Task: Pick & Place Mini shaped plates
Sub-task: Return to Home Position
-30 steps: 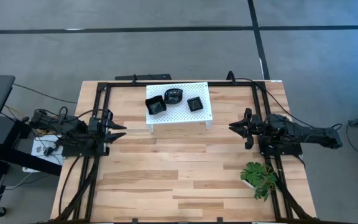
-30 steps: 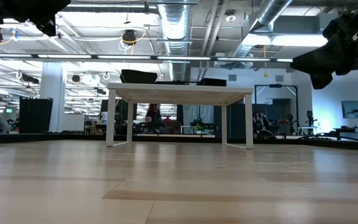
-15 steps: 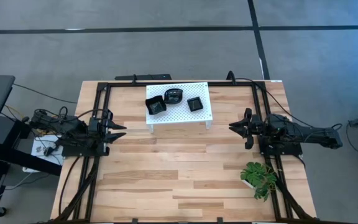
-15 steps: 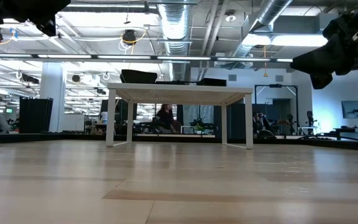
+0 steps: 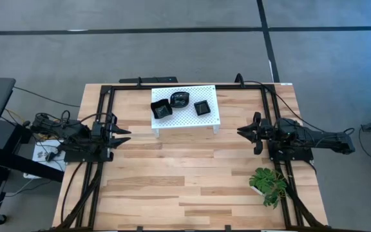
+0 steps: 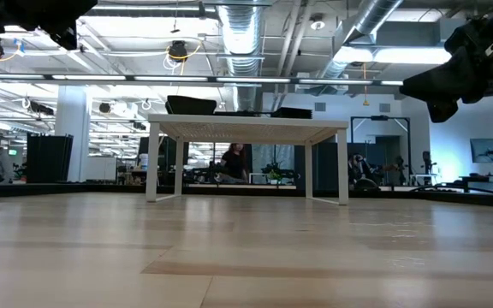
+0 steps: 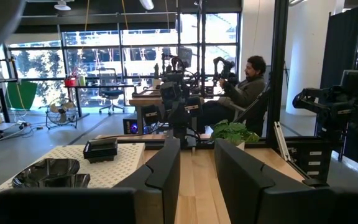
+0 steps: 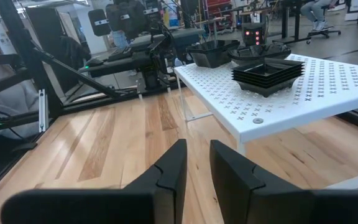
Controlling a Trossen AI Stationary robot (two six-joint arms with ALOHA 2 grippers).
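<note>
Three groups of mini shaped plates, glossy black, sit on a white perforated rack at the table's far middle: one at the left, one behind, one at the right. The right wrist view shows a stacked square set. My left gripper hovers at the table's left edge, pointing level toward the right, open with nothing between its fingers. My right gripper hovers at the right edge, facing left, its fingers a narrow gap apart around nothing. Both stay well clear of the rack.
A green leafy plant stands near the front right, beside my right arm. A black frame runs around the table's sides. Bare wood stretches between the arms and in front of the rack. People sit and walk in the room beyond.
</note>
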